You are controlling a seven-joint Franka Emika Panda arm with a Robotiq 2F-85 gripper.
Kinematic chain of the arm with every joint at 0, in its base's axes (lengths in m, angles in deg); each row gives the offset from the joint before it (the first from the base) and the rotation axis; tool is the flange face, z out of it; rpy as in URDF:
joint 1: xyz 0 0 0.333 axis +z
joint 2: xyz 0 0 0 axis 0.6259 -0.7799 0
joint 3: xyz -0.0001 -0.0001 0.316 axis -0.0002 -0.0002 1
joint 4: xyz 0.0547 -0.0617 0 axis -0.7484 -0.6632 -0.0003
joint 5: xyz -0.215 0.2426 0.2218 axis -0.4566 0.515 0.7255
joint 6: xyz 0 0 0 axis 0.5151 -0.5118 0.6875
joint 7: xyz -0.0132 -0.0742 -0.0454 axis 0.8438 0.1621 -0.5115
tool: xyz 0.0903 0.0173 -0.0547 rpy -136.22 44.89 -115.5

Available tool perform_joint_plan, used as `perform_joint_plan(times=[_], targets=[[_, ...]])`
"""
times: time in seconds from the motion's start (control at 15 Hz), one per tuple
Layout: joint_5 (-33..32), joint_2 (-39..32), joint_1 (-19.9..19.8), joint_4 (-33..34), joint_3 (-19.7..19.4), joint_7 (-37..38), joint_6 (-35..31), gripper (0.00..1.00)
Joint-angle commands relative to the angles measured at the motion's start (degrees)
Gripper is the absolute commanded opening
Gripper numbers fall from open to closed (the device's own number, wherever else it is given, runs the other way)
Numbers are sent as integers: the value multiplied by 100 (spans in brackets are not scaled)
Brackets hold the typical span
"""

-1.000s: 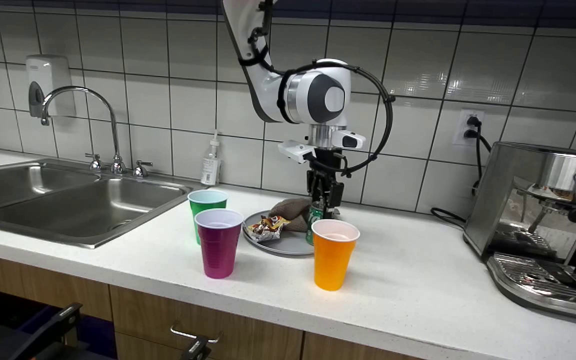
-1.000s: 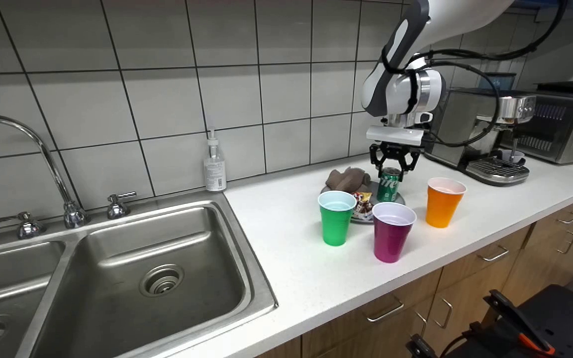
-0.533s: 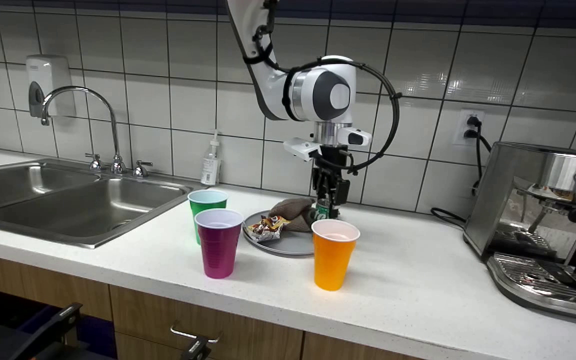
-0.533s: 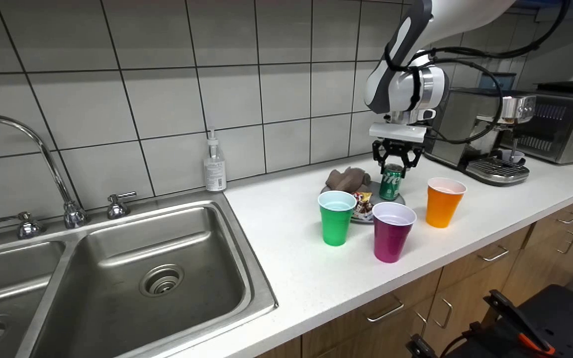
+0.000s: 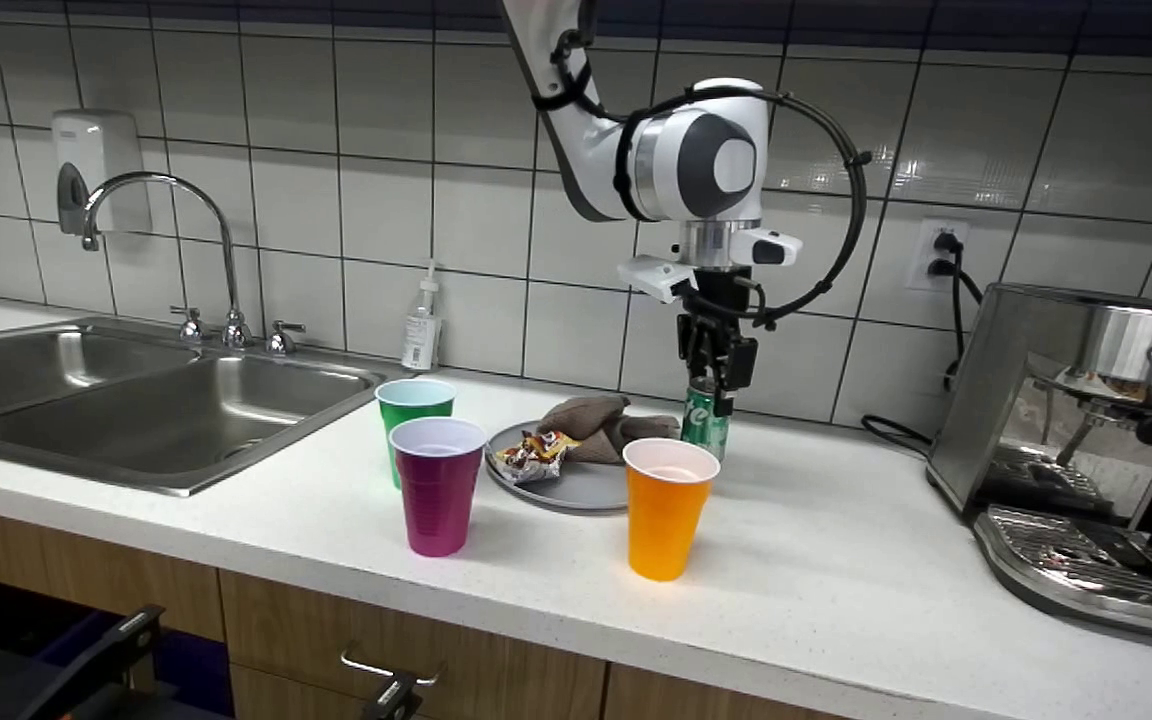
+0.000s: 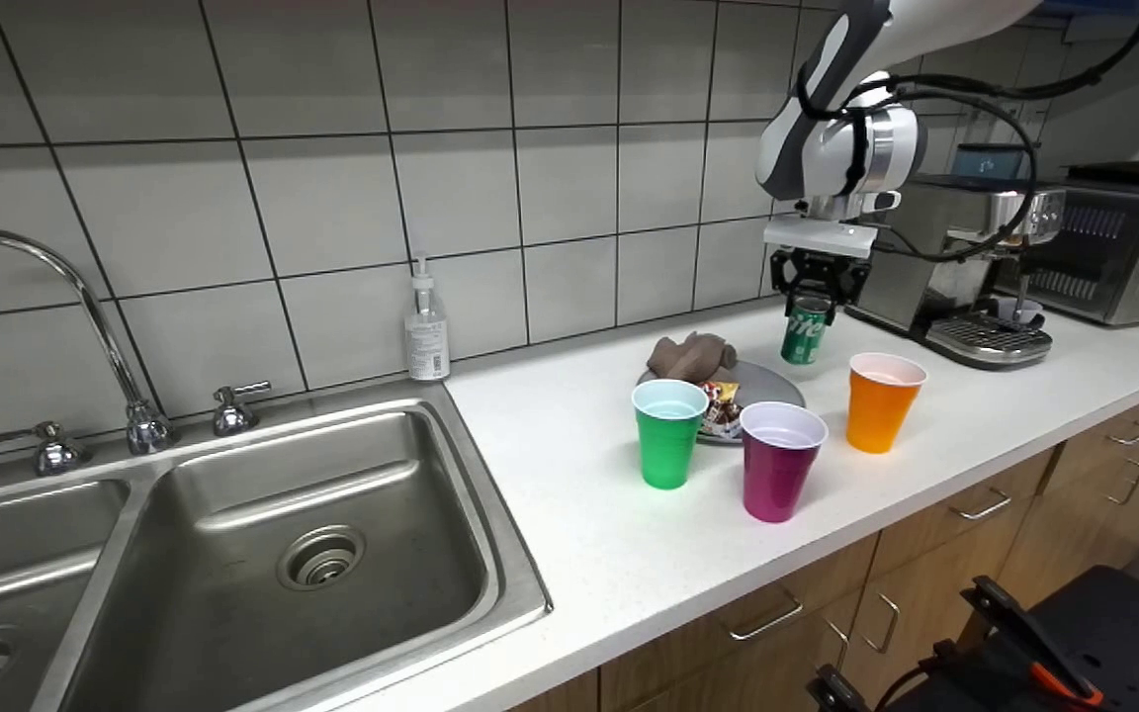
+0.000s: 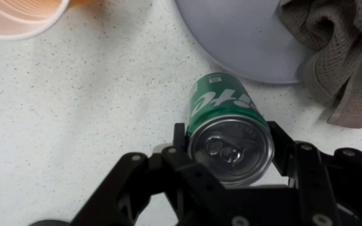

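Green can [image 6: 805,334]: roughly upright in the pincer [image 7: 226,130], just outside the rim of the grey plate [image 7: 250,44]; whether its base touches the surface [image 5: 836,560] cannot be told.
Lettering [image 7: 222,100]: large and white on the green side; in the wrist view it stands upside down, and the letters "ite" can be read, with the rest turned out of sight. A small pale box of print near the base is too small to read.
Lid [image 7: 231,153]: silver rim and pull tab, with faint writing too dim to make out.
Grip: the pincer pinches the can near its top, one finger against each side.
On the plate: a brown cloth [image 7: 335,56], hanging over the rim, and a shiny wrapper [image 5: 536,460] in yellow, orange and dark print, its words too small to read.
Orange cup [image 5: 668,515]: the nearest of three cups to the can.
Purple cup [image 5: 438,495] and green cup [image 6: 668,440]: near each other, towards the sink [image 6: 520,583].
Pump bottle [image 6: 427,341]: clear, against the tiled wall [image 6: 569,188], bearing a white label with tiny, unreadable print.
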Motion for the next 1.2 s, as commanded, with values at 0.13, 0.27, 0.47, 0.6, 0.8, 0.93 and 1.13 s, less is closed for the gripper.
perform_joint_plan(times=[0.13, 0.27, 0.47, 0.6, 0.8, 0.93, 1.13], targets=[[67, -129, -204, 341, -116, 67, 92, 38], [72, -184, -255, 392, -153, 91, 97, 38], [91, -294, -315, 470, -189, 122, 93, 38], [152, -373, -370, 517, -170, 105, 99, 38], [231, -498, -423, 590, -143, 83, 105, 38], [304, -574, -447, 632, -124, 67, 119, 38], [366, -668, -431, 681, -151, 120, 128, 38]])
